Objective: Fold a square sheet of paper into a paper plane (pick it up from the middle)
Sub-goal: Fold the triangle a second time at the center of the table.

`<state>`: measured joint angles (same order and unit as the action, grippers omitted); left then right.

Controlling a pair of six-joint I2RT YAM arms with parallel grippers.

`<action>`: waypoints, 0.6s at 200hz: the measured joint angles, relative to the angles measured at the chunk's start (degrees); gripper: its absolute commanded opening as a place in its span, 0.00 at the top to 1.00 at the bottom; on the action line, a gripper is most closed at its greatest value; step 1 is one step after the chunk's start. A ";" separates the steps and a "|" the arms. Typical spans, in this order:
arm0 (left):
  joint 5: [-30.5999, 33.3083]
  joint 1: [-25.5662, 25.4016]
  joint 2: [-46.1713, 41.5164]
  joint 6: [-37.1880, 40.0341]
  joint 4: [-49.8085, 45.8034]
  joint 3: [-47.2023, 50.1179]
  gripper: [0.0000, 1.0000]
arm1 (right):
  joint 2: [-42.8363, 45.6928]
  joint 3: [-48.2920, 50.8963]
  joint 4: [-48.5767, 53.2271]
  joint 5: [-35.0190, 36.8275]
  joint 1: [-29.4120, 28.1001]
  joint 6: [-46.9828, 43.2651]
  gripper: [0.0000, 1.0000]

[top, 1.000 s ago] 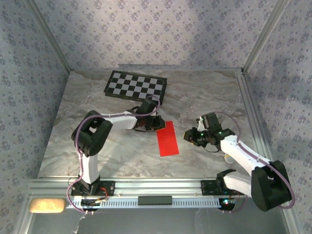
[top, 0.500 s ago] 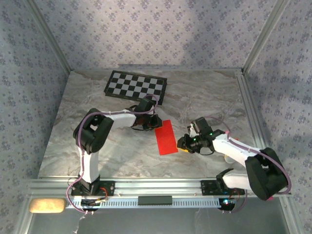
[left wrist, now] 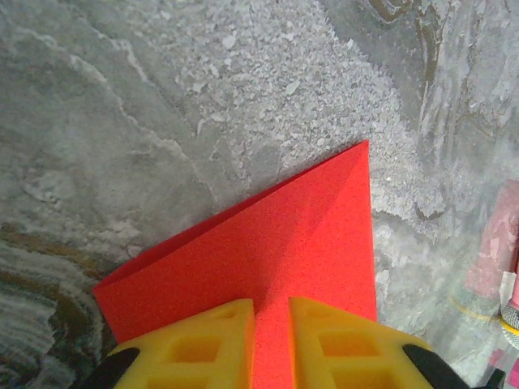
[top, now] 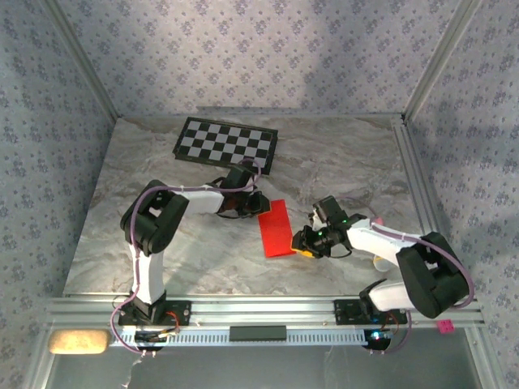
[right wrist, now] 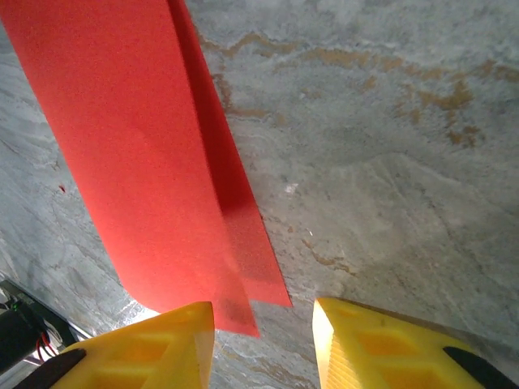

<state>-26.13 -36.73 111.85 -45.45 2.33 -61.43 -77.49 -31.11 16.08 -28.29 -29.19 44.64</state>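
Top external view: within the last second the right gripper (top: 302, 243) has swung in from 3 o'clock to the 5 o'clock corner of the square sheet of paper (top: 276, 228), its fingers spreading wide. A two-handed hold for the next crease looks close. The sheet, already folded to a strip, lies mid-table. At its 11 o'clock end the left gripper (top: 258, 204) has narrow fingers with red between them, probably pinching it. The contact itself is hidden by the gripper.
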 measured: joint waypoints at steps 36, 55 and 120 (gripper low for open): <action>-1.33 0.48 -0.26 0.00 2.71 1.60 0.80 | -0.70 0.00 -1.22 -0.52 0.02 0.42 0.63; -1.55 0.63 -0.33 0.02 3.28 1.81 0.80 | -1.09 0.00 -2.82 -1.53 0.07 1.05 0.63; -1.95 0.63 -0.28 1.29 2.56 1.44 0.79 | -3.56 -0.66 -9.14 -6.05 2.45 2.10 0.63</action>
<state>-28.08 -36.10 111.57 -44.16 4.89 -59.99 -81.06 -31.77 6.94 -34.35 -26.74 46.74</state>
